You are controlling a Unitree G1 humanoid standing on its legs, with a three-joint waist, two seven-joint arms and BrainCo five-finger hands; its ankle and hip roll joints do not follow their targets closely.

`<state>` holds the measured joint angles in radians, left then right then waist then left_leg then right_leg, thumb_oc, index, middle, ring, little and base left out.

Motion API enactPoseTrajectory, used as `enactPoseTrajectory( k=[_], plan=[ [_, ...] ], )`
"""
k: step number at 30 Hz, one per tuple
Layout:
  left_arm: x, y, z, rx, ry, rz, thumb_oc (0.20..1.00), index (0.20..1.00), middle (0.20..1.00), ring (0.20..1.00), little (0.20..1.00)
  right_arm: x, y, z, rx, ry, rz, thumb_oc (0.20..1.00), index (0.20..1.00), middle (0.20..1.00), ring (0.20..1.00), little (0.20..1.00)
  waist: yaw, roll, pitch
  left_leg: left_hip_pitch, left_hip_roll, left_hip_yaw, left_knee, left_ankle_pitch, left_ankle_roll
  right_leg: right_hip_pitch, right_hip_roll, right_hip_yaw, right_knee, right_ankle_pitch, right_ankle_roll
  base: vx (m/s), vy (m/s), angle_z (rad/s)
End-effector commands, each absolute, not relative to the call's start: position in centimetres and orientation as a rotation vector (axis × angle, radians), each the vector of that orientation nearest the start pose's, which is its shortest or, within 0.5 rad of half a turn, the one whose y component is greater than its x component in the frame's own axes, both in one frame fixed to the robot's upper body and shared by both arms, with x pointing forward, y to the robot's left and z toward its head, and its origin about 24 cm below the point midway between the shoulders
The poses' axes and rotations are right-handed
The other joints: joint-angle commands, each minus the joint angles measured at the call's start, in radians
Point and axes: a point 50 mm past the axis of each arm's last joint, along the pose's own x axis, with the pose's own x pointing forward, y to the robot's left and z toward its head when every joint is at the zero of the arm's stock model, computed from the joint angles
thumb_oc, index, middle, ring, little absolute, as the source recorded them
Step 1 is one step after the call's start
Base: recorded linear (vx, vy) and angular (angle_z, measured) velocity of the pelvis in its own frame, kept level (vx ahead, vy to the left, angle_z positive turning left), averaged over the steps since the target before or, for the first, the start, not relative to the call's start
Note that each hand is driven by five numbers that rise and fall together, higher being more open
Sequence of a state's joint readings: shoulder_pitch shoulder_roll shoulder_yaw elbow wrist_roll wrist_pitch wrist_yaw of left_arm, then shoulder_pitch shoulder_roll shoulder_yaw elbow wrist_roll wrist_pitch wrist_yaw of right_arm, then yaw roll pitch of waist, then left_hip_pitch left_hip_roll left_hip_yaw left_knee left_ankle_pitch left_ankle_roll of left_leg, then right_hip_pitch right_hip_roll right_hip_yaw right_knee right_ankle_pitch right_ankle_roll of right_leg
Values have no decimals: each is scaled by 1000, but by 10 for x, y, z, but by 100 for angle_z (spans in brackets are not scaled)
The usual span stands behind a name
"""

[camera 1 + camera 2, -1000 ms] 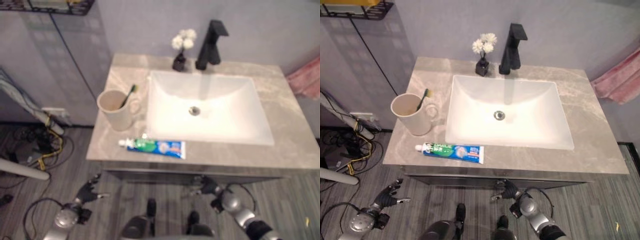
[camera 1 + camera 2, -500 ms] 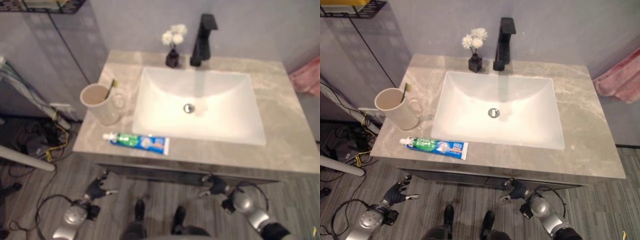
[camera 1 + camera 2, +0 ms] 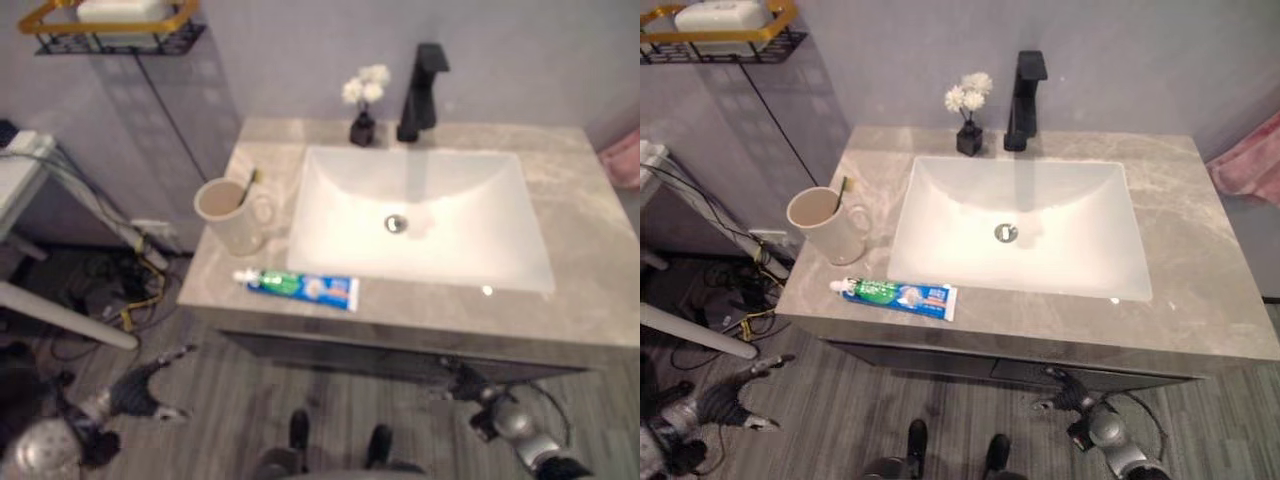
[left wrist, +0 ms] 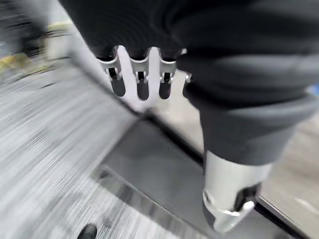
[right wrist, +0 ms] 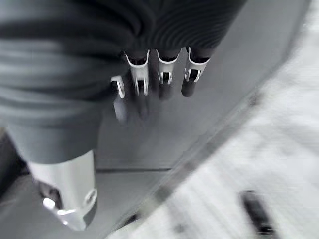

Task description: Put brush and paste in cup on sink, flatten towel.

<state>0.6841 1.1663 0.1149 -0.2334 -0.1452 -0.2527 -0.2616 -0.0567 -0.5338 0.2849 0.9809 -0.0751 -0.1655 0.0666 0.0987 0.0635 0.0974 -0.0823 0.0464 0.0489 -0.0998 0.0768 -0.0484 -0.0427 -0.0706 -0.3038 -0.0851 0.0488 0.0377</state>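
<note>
Two of the task's things sat on the worktop (image 3: 420, 310) in the left eye view: the cup (image 3: 228, 212) stood upright near the left edge, beside the basin (image 3: 425, 215), with the brush (image 3: 247, 187) already leaning inside it, bristles up. The paste (image 3: 297, 287) lay flat on its side just in front of the cup, along the worktop's front edge, untouched. I judged the brush step done and the paste step yet to begin. My left hand (image 3: 135, 388) hung low over the floor, well short of the worktop, fingers loosely spread and holding nothing. My right hand (image 3: 462, 381) hung below the front edge, too small for me to judge there.

From the right eye view, the towel (image 3: 1252, 165) showed as a pink fold hanging at the far right, off the worktop, not flattened as far as I could tell. A small vase of flowers (image 3: 968, 112) and the black tap (image 3: 1024, 88) stood behind the basin, and a wire shelf (image 3: 718, 32) hung on the wall to the left.

Through the left wrist view, my fingers (image 4: 141, 79) were straight and empty, above the floor beside the cabinet.

Through the right wrist view, that hand's fingers (image 5: 163, 72) were likewise relaxed and empty, facing the cabinet front.
</note>
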Motion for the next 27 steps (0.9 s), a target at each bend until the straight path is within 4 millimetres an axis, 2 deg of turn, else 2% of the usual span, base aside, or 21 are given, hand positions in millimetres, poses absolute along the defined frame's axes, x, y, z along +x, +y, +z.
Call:
enactPoseTrajectory(
  k=[1,2,4,6,10,16,19,22,27],
  plan=[
    [153,303,124,838,231,-540,1000,1000,1000,1000,1000,166,-295,-109,-659,932,126,1000,1000,1000,1000,1000,16,-31,-17,2,32,-36,12,-44,-2,29,-55,13,3,-9,84,-24,8,6],
    [152,303,124,839,232,-539,1000,1000,1000,1000,1000,166,-294,-110,-659,932,128,1000,1000,1000,1000,1000,14,-32,-17,2,32,-36,12,-44,-2,29,-55,12,2,-9,84,-21,0,11],
    [164,291,159,841,86,-559,1000,1000,1000,1000,1000,139,-303,-120,-667,1053,124,1000,1000,1000,1000,1000,25,-32,-30,-2,30,-51,12,-40,-5,38,-58,-5,-2,-7,86,-19,6,18],
    [170,284,175,880,20,-573,1000,1000,1000,1000,1000,123,-306,-126,-660,1113,128,1000,1000,1000,1000,1000,24,-35,-37,-3,28,-56,12,-39,-7,42,-60,-12,-2,-6,88,-10,11,22],
    [178,276,195,916,-76,-578,1000,1000,1000,1000,1000,102,-307,-131,-627,1174,115,1000,1000,1000,1000,1000,11,-34,-48,3,23,-54,12,-45,-6,44,-63,-4,-2,-4,92,-4,11,11],
    [185,274,201,974,-130,-557,1000,1000,1000,1000,1000,93,-301,-136,-564,1194,111,1000,1000,1000,1000,1000,-4,-34,-51,13,21,-25,12,-58,-2,31,-67,32,-2,4,99,-9,36,-15],
    [195,270,202,1044,-167,-555,1000,1000,1000,1000,1000,93,-299,-137,-556,1192,121,1000,1000,1000,1000,1000,-18,-40,-40,13,21,-9,12,-61,0,16,-69,52,-2,11,102,-35,27,-28],
    [201,264,202,1080,-181,-589,1000,1000,1000,1000,1000,81,-302,-138,-548,1219,113,1000,1000,1000,1000,1000,-29,-41,-37,13,20,-3,12,-66,1,11,-69,57,-2,12,105,5,25,-19],
    [208,269,194,1019,-129,-592,1000,1000,1000,1000,1000,69,-303,-140,-552,1259,130,1000,1000,1000,1000,1000,-50,-46,-36,6,24,12,12,-66,2,-9,-67,77,-2,17,103,5,11,-10]
  ],
)
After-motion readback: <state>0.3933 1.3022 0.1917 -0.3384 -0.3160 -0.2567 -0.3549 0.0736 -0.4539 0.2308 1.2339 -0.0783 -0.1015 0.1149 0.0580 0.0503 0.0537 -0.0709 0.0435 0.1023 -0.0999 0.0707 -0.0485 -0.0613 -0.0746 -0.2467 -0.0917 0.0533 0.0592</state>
